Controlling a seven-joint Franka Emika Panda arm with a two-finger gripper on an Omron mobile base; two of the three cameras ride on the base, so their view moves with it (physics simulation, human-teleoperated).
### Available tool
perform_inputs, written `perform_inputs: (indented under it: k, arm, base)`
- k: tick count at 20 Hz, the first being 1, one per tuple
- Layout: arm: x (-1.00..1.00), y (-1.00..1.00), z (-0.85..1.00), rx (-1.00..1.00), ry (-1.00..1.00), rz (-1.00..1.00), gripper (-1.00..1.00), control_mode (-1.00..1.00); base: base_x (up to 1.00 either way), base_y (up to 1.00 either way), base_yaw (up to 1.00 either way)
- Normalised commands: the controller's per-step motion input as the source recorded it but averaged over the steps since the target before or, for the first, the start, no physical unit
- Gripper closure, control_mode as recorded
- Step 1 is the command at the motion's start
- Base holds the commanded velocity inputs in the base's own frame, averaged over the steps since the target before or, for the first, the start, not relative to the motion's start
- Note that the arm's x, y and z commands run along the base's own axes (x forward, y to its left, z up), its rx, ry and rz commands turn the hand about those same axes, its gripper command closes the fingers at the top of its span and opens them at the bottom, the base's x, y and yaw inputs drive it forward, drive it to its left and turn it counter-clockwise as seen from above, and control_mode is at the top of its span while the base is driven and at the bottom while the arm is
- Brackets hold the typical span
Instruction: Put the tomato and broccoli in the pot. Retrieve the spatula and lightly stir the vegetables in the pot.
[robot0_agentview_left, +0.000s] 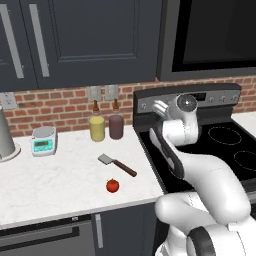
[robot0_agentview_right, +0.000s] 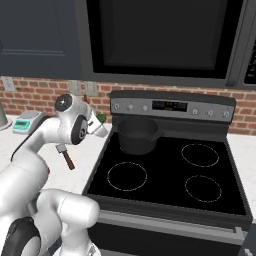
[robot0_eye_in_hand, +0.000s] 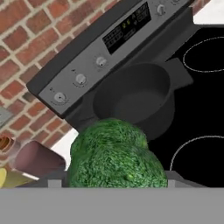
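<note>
- My gripper (robot0_agentview_right: 100, 121) holds the broccoli (robot0_eye_in_hand: 114, 156), closed around it, just left of the pot (robot0_agentview_right: 136, 134).
- The pot sits on the stove's (robot0_agentview_right: 215, 160) rear-left burner.
- The tomato (robot0_agentview_left: 112, 186) and spatula (robot0_agentview_left: 116, 165) lie on the counter (robot0_agentview_left: 60, 175), left of the stove.
- I can read no writing on the stove's panel.

No readable text showing; stove display (robot0_agentview_right: 169, 105) and scale screen (robot0_agentview_left: 42, 144) showing only blurred marks, nothing legible.
</note>
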Motion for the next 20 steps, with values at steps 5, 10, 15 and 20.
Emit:
perform_inputs:
  k: [5,10,15,20]
  arm:
    - [0.17,-0.28,0.16,-0.24,0.0,0.0,1.0,-1.0]
    - [0.13,-0.37,-0.2,-0.16,0.0,0.05,1.0,-1.0]
    - [0.64,-0.51,-0.16,-0.06,0.08,0.07,1.0,-1.0]
    - [0.62,-0.42,-0.19,0.0,0.17,0.07,1.0,-1.0]
  base:
    - [0.0,0.0,0.0]
    - [0.0,0.0,0.0]
    - [0.0,0.0,0.0]
    - [0.0,0.0,0.0]
